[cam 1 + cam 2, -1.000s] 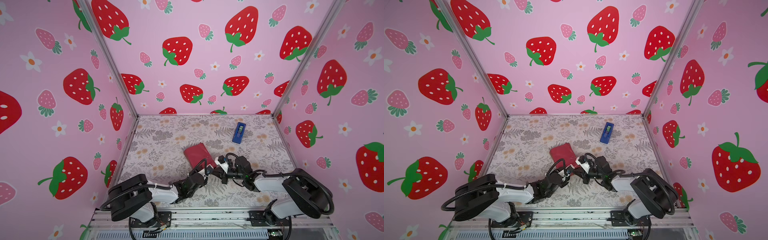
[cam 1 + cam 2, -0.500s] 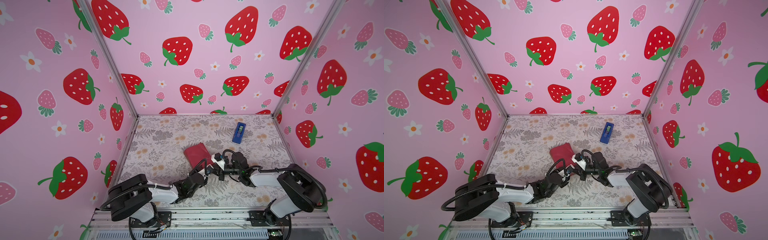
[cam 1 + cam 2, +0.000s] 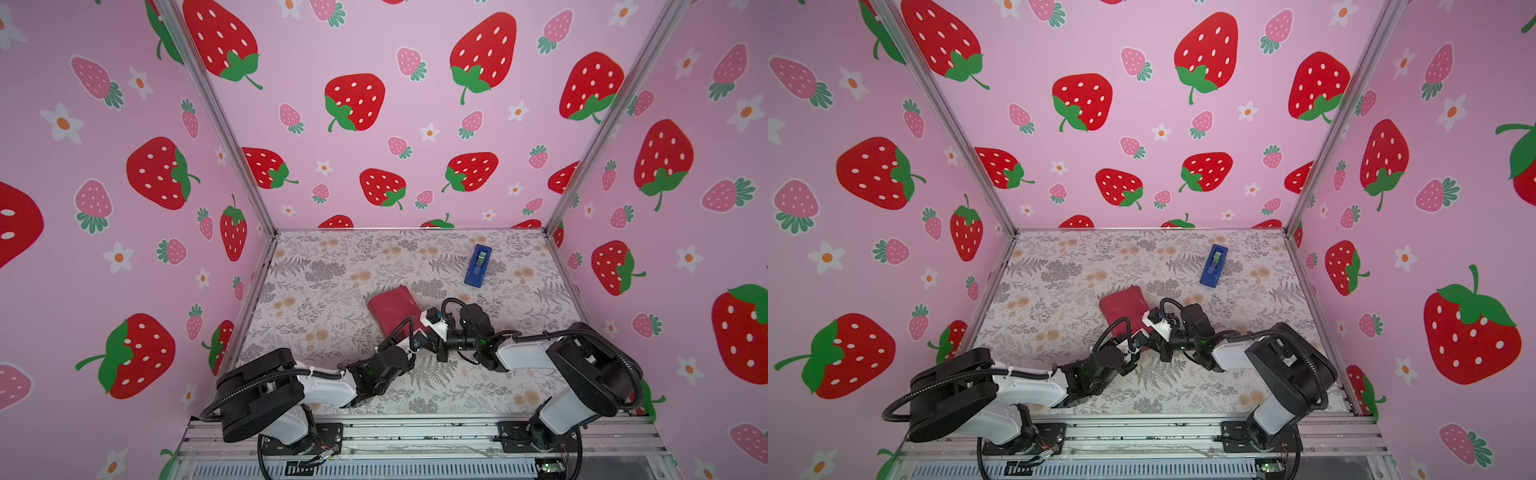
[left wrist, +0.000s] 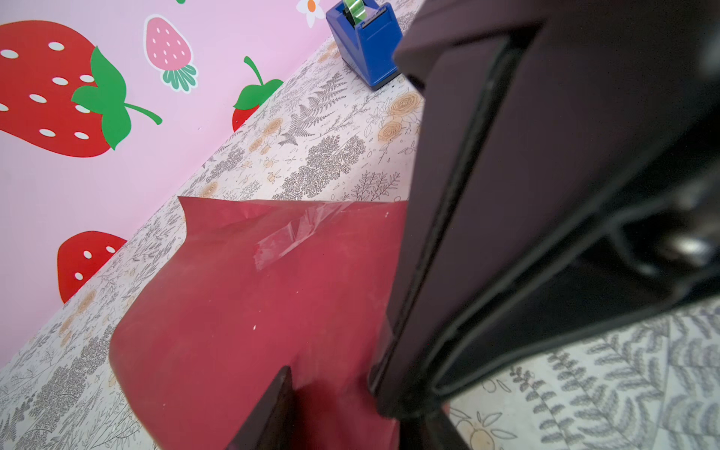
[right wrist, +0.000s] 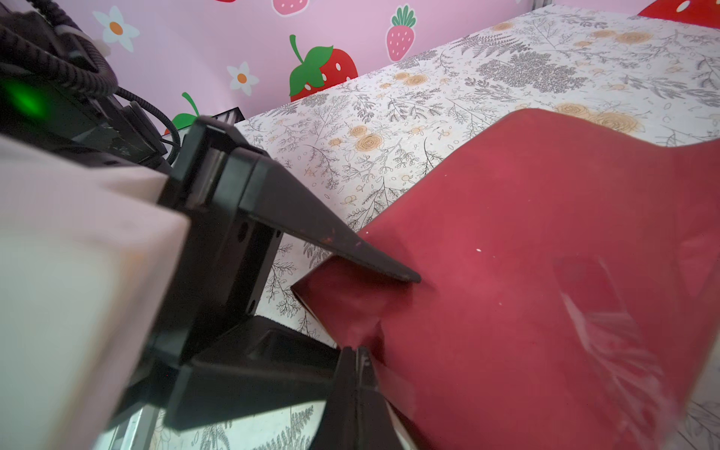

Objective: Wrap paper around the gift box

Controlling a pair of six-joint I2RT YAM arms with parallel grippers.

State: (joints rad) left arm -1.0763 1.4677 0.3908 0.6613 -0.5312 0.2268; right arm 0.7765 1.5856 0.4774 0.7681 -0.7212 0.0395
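The paper (image 3: pixel 392 309) (image 3: pixel 1123 309) is dark red and folded round the gift box, which it hides completely. A clear tape strip (image 4: pixel 296 233) (image 5: pixel 607 331) lies across the top of the paper (image 4: pixel 241 319) (image 5: pixel 526 233). My left gripper (image 3: pixel 409 332) (image 3: pixel 1138 338) (image 4: pixel 343 393) is open at the package's near end. One of its fingers (image 5: pixel 350 249) rests on the paper's top and the other lies low by the end face. My right gripper (image 3: pixel 428 338) (image 3: pixel 1156 343) (image 5: pixel 356 350) is shut, its tip against the folded end flap.
A blue tape dispenser (image 3: pixel 478 266) (image 3: pixel 1214 266) (image 4: pixel 366 43) stands at the back right of the floral table (image 3: pixel 332 299). Pink strawberry walls close in three sides. Both arms reach in low from the front rail, and their grippers nearly touch.
My right arm has swung left and brought its shut gripper up against the package's near end. The left arm and the package have stayed still.
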